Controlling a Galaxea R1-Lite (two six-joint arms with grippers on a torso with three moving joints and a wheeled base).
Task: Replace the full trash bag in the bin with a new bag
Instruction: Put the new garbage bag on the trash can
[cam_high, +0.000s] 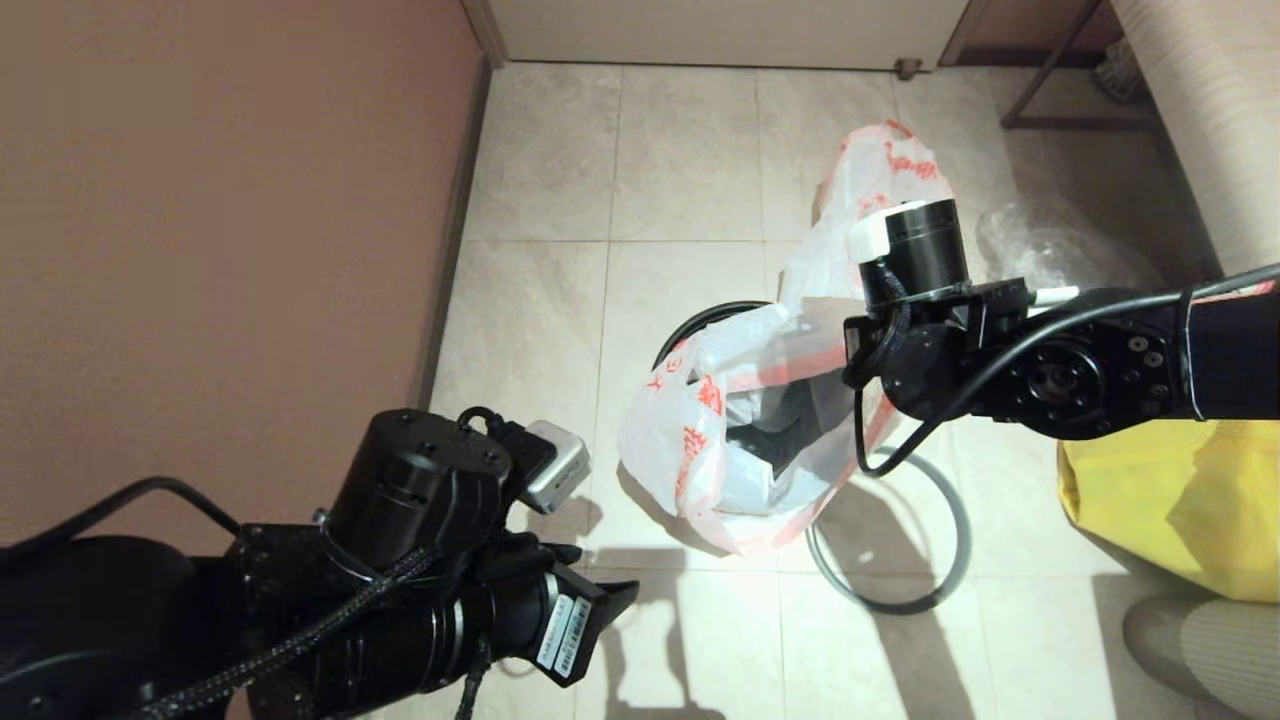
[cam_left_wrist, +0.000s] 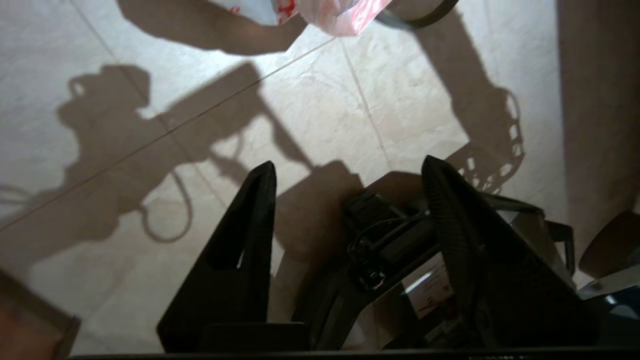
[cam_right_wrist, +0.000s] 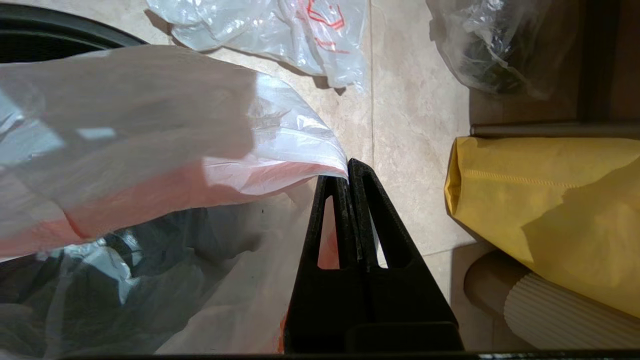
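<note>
The new bag (cam_high: 680, 430), white with red characters and a pink-red band, hangs with its mouth open over the black bin (cam_high: 700, 322), hiding most of it. My right gripper (cam_right_wrist: 345, 172) is shut on the bag's banded edge (cam_right_wrist: 280, 175). The grey ring rim (cam_high: 940, 570) lies on the floor beside the bin, off it. The full trash bag (cam_high: 880, 170) sits on the floor behind the bin, also in the right wrist view (cam_right_wrist: 300, 35). My left gripper (cam_left_wrist: 350, 165) hovers open and empty over bare tiles, near the bag's lower corner (cam_left_wrist: 340, 12).
A clear bag with dark contents (cam_high: 1040, 245) lies right of the full bag. A yellow fabric bag (cam_high: 1170, 500) stands at the right, close to my right arm. A brown wall (cam_high: 220, 250) runs along the left. Metal furniture legs (cam_high: 1050, 90) stand at the back right.
</note>
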